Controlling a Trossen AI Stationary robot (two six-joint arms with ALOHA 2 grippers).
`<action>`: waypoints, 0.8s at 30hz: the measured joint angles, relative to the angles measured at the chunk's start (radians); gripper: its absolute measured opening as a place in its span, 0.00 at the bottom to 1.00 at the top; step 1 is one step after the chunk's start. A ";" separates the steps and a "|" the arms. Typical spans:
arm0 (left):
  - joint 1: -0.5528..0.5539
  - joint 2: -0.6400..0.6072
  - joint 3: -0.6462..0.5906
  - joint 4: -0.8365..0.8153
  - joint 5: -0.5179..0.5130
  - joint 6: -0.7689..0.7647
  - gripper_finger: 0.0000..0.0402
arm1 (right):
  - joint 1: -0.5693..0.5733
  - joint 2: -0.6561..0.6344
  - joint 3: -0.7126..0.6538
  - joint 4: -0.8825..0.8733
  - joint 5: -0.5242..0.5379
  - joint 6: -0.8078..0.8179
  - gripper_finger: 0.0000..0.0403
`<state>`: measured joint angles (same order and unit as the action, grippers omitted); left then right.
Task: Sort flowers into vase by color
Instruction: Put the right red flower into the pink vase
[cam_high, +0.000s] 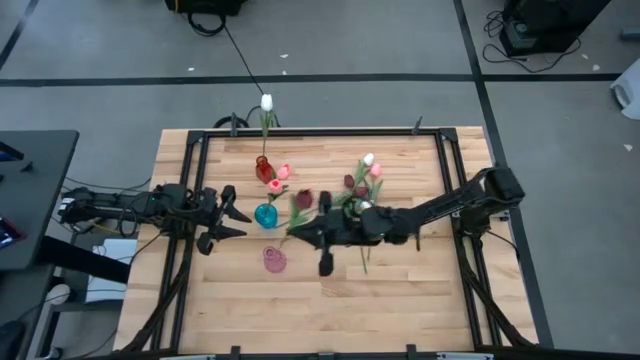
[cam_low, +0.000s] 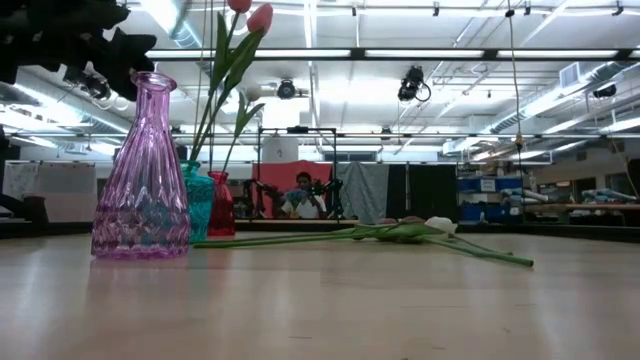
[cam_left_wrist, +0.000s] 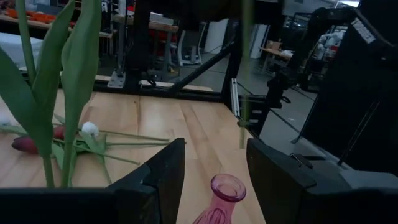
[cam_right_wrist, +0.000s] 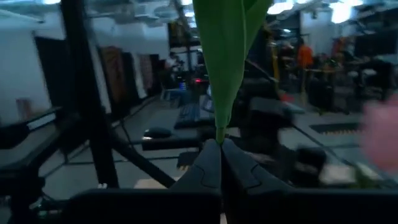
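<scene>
While clamped on a dark red tulip (cam_high: 303, 199) just beside the teal vase (cam_high: 266, 215), right hand (cam_high: 297, 234) should lift stem upright, then lower into matching neck. Left hand (cam_high: 232, 213) waiting, fingers apart, other side of the vase.

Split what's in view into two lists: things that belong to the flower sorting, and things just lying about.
Job:
- pink vase
- teal vase with pink tulips
- red vase with white tulip
- loose tulips on the table
- dark red tulip in the right tool
- left tool, open

Lying about:
- black cable on the floor
- person in the background
</scene>
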<state>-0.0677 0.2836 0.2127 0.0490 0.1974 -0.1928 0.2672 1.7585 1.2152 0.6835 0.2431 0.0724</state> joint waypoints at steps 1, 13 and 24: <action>0.000 0.000 0.000 0.000 0.000 -0.001 0.44 | 0.001 0.020 0.041 -0.021 -0.009 -0.019 0.01; 0.000 0.000 0.000 -0.022 0.021 -0.025 0.44 | -0.016 0.139 0.256 -0.285 0.003 -0.083 0.01; 0.000 0.000 0.000 -0.025 0.021 -0.028 0.44 | -0.032 0.151 0.256 -0.312 0.001 -0.061 0.01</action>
<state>-0.0677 0.2836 0.2131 0.0245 0.2184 -0.2211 0.2348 1.9096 1.4708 0.3717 0.2438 0.0118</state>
